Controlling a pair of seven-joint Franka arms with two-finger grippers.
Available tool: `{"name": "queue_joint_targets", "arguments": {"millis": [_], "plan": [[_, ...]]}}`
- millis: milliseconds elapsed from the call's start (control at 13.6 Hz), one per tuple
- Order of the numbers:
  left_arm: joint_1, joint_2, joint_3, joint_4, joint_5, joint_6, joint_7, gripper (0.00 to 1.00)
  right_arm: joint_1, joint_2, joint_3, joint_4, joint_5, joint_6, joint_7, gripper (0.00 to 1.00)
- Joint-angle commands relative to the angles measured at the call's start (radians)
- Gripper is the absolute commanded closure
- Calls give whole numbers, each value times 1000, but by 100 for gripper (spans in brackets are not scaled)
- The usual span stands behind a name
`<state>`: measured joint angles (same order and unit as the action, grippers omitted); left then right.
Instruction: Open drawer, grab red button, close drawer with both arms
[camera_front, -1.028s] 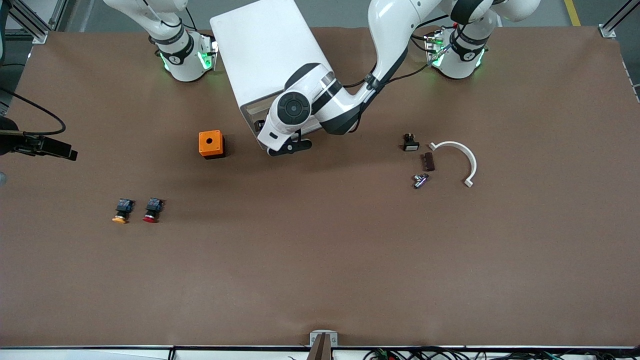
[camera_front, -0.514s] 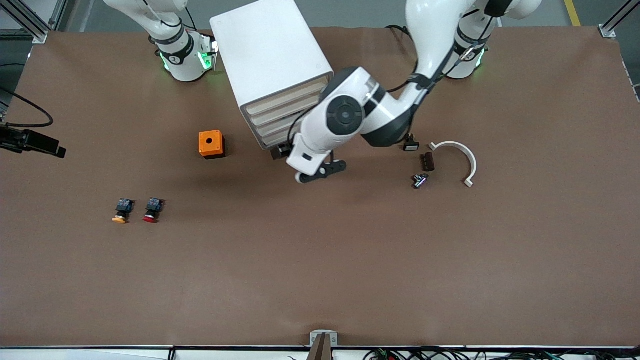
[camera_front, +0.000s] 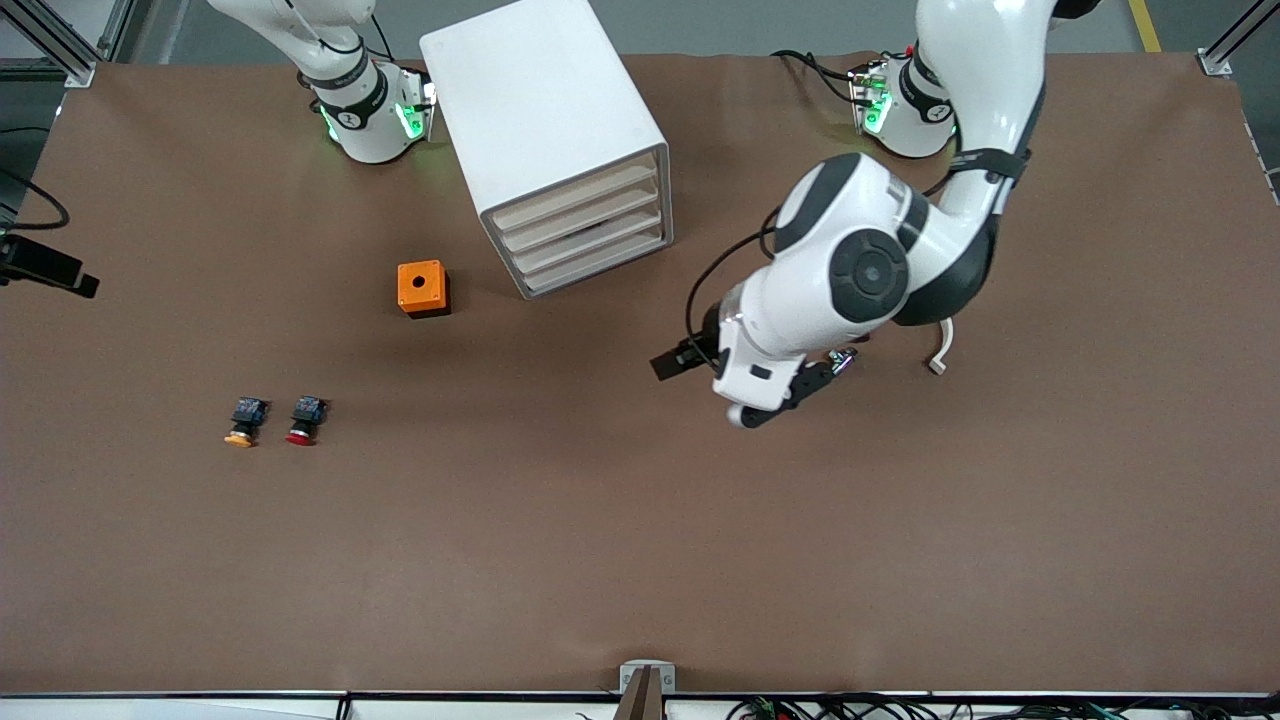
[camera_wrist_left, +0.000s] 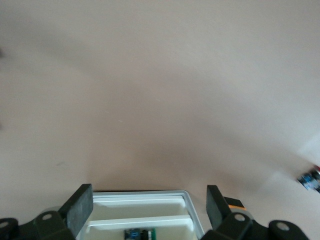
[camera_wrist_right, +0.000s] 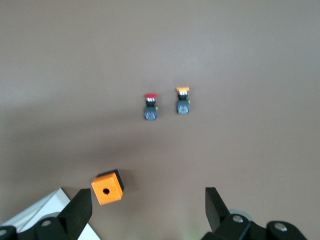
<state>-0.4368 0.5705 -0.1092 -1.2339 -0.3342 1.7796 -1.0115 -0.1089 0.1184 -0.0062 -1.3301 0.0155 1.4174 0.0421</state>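
The white cabinet (camera_front: 545, 120) stands near the robots' bases. Its four drawer fronts look flush, including the drawer (camera_front: 585, 218) second from the top. The cabinet front (camera_wrist_left: 142, 215) shows between the left gripper's fingers, with a small blue-and-black part (camera_wrist_left: 139, 234) inside it. The red-capped button (camera_front: 302, 421) (camera_wrist_right: 150, 106) lies on the table toward the right arm's end. My left gripper (camera_front: 672, 362) (camera_wrist_left: 148, 197) hangs open and empty over bare table, off the cabinet front. My right gripper (camera_wrist_right: 147, 200) is open and empty, high above the table.
A yellow-capped button (camera_front: 243, 421) (camera_wrist_right: 183, 101) lies beside the red one. An orange box (camera_front: 422, 288) (camera_wrist_right: 107, 187) with a hole sits beside the cabinet. A white curved piece (camera_front: 940, 345) and a small metal part (camera_front: 845, 357) lie partly under the left arm.
The left arm has swung away from the cabinet front toward its own end of the table, uncovering the drawer fronts. Both grippers stayed open.
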Motion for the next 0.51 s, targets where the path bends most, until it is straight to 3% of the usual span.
{"name": "queue_joint_targets", "arguments": {"millis": [0,220,441], "plan": [[74,-41,-9,-29,59,-64,1,0,12,-43,14,-11,-2,-20,-13,0],[134,-52,-12,-29,158,-106,2,0,29,-54,12,-15,9,-90,-11,0],[194,-52,-18,-29,159,-127,5,0,31,-71,11,-44,9,-91,-14,0]]}}
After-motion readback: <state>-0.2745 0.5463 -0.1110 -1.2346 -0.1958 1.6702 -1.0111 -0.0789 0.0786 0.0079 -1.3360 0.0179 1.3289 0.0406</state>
